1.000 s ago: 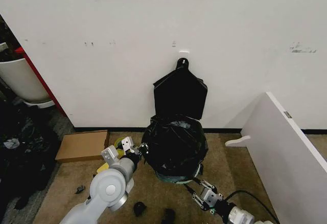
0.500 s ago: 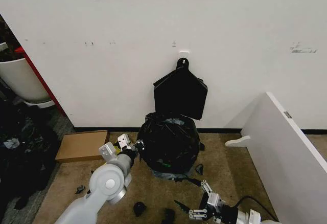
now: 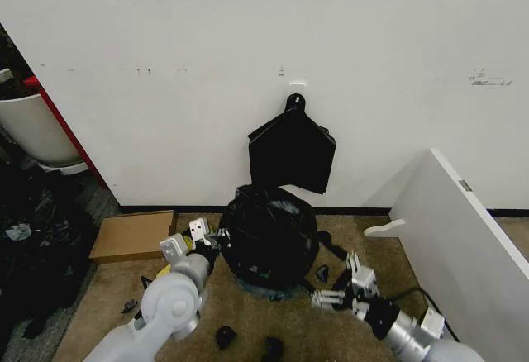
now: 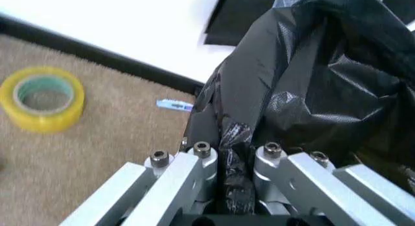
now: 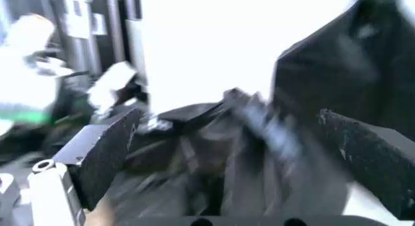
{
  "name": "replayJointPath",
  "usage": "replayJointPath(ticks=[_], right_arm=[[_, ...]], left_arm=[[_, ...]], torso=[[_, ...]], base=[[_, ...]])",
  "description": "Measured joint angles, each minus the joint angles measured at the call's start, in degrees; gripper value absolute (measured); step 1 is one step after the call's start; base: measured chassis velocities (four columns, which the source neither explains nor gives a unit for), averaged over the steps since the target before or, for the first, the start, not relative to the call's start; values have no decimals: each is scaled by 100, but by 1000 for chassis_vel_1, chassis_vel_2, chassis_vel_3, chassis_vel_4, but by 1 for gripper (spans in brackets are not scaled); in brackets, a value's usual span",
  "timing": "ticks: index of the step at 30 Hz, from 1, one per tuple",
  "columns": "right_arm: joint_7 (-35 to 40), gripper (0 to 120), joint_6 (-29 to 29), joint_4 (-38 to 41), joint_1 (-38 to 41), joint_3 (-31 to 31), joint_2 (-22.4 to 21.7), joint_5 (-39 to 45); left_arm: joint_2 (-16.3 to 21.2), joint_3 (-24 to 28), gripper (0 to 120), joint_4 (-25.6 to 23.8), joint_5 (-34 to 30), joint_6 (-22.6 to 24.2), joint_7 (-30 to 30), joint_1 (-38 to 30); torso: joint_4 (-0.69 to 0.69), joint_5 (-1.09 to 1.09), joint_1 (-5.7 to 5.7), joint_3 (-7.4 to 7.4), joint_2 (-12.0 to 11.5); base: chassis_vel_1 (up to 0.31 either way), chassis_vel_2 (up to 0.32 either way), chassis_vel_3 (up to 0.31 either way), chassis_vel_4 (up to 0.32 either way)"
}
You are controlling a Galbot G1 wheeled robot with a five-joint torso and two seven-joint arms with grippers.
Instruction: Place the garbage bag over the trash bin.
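The glossy black garbage bag [image 3: 269,234] is draped over the trash bin, which is mostly hidden under the plastic. At the bag's left side my left gripper [image 3: 213,238] is shut on a fold of it. In the left wrist view the crinkled plastic [image 4: 311,80] is pinched between the two metal fingers [image 4: 202,155] of that gripper [image 4: 234,155]. Low at the bag's right, my right gripper [image 3: 337,283] stands open and apart from the bag. The right wrist view shows its dark pads [image 5: 104,148] spread wide with nothing between them, and the blurred bag [image 5: 233,133] ahead.
A flat black bundle [image 3: 291,151] hangs from a wall hook above the bag. A cardboard box [image 3: 132,234] and a yellow tape roll [image 4: 42,104] lie to the left. A white board [image 3: 463,246] leans at the right. Small black scraps [image 3: 225,337] dot the carpet in front.
My right gripper left the bag's lower hem, drew back, then rose beside the bag. The bin's pale base still shows below the bag. The left gripper kept its hold.
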Motion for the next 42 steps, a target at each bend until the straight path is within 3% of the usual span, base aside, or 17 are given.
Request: replayJointPath(ticks=[3,16,17,20,23,26,40,42], right_arm=[[422,100,-383,1,341,-172,-29,-338],[528,98,-871,-353,889,-416,-200,-478],[522,91,-906,-401,927,-433,-211,-490],[512,88,-944,-477,984,-463,-223,-532],[562,71,-1031,-522,1017,-495,-204,-551],[594,65,-1055,-537,1017,-495,-182,-559],[601,8,-1079,-743,1041,-542,-167,-765],[604,7,-1074,-740,1039,-545,-161,-761]], left_arm=[[4,84,4,-70,406,23,264,109],[198,284,4,-80,913,84,747,19],[218,310,4,-80,927,88,771,1],[239,348,4,-80,972,89,805,-12],[264,486,4,-66,1035,89,843,-72],[271,554,4,-53,1056,88,863,-98],[232,586,4,-33,1136,71,888,-93],[231,585,4,-31,1139,70,888,-91]], torso=[[1,1,0,0,0],[-1,1,0,0,0],[-1,1,0,0,0],[0,2,0,0,0],[0,1,0,0,0],[-2,1,0,0,0],[-1,2,0,0,0],[-1,2,0,0,0]], base=[[0,0,0,0],[0,0,0,0],[0,0,0,0],[0,0,0,0],[0,0,0,0],[0,0,0,0],[0,0,0,0],[0,0,0,0]])
